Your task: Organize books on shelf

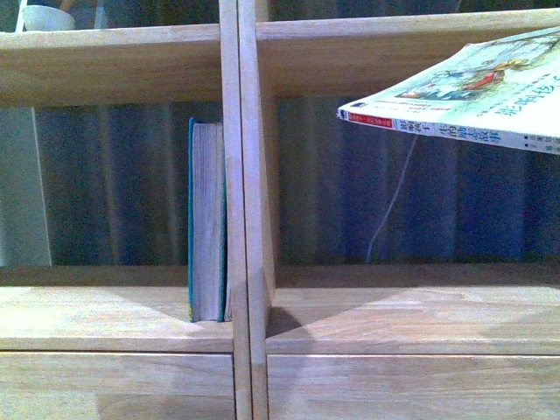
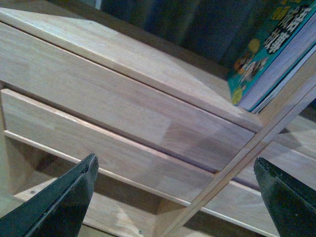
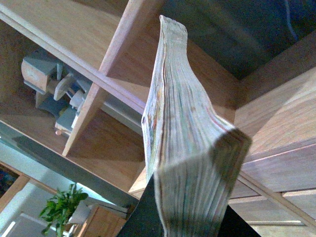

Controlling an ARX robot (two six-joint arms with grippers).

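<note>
The light-wood shelf [image 1: 245, 175] fills the front view. A thick teal book [image 1: 207, 219] stands upright in the left compartment, tight against the centre divider. The white paperback [image 1: 472, 92] hangs nearly flat in the air at the upper right, in front of the right compartment. In the right wrist view my right gripper [image 3: 190, 219] is shut on the paperback [image 3: 185, 133], whose page edges face the camera. My left gripper [image 2: 175, 197] is open and holds nothing, in front of the drawer fronts [image 2: 123, 108], with the teal book [image 2: 266, 44] beyond it.
A white bowl [image 1: 48, 17] sits on the upper left shelf. A white cable [image 1: 389, 201] hangs behind the right compartment against a blue curtain [image 1: 114, 184]. A grey wooden model [image 3: 54, 94] stands in another compartment, and a potted plant [image 3: 61, 210] is off to the side.
</note>
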